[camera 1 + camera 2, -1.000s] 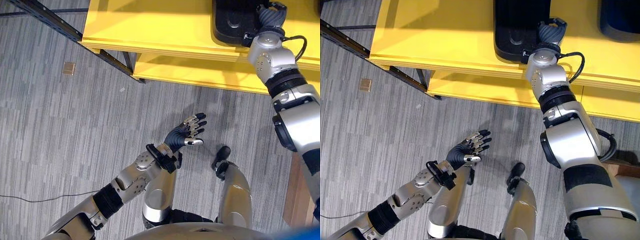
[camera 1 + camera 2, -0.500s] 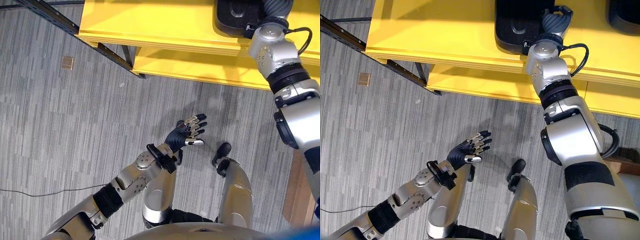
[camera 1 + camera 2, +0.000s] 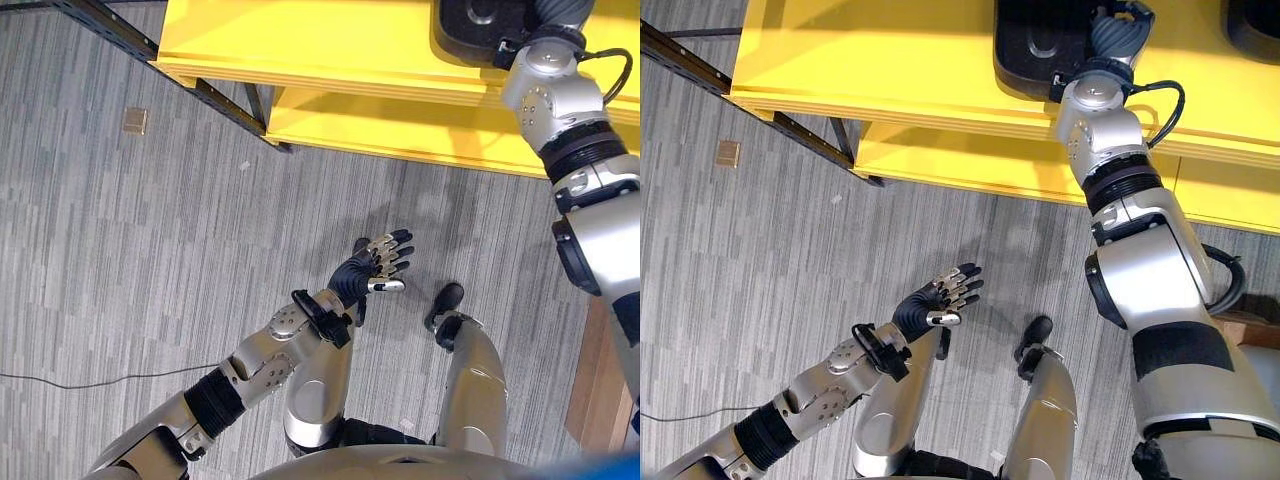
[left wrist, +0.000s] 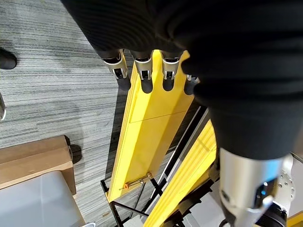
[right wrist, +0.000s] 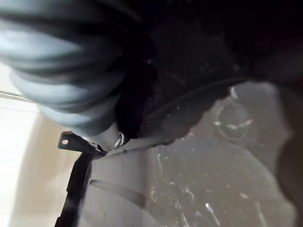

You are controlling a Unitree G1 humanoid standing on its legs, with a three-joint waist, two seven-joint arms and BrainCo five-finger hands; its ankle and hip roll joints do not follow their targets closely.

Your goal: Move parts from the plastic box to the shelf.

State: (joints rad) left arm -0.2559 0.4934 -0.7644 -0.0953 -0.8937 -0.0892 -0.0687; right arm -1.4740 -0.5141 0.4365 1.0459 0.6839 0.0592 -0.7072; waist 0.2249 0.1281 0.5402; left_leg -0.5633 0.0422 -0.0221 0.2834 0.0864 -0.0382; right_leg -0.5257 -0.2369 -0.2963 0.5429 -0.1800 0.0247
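Reaching onto the yellow shelf (image 3: 890, 60), right robot hand (image 3: 1118, 30) against a black part (image 3: 1040, 45), fingers unclear; left robot hand (image 3: 378, 265) spread.

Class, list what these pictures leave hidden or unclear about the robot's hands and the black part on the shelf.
- Right hand: its fingers, behind its dark cover in the eye views and too dark in the right wrist view.
- Black part: its far end, cut off by the top edge.
- Left hand: open, holding nothing.
- Shelf: its back, cut off.

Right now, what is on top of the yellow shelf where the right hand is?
A black part lies on the top board of the yellow shelf, with the right hand over its edge. The fingers are covered, so a grip cannot be confirmed. The left hand is open above the floor.
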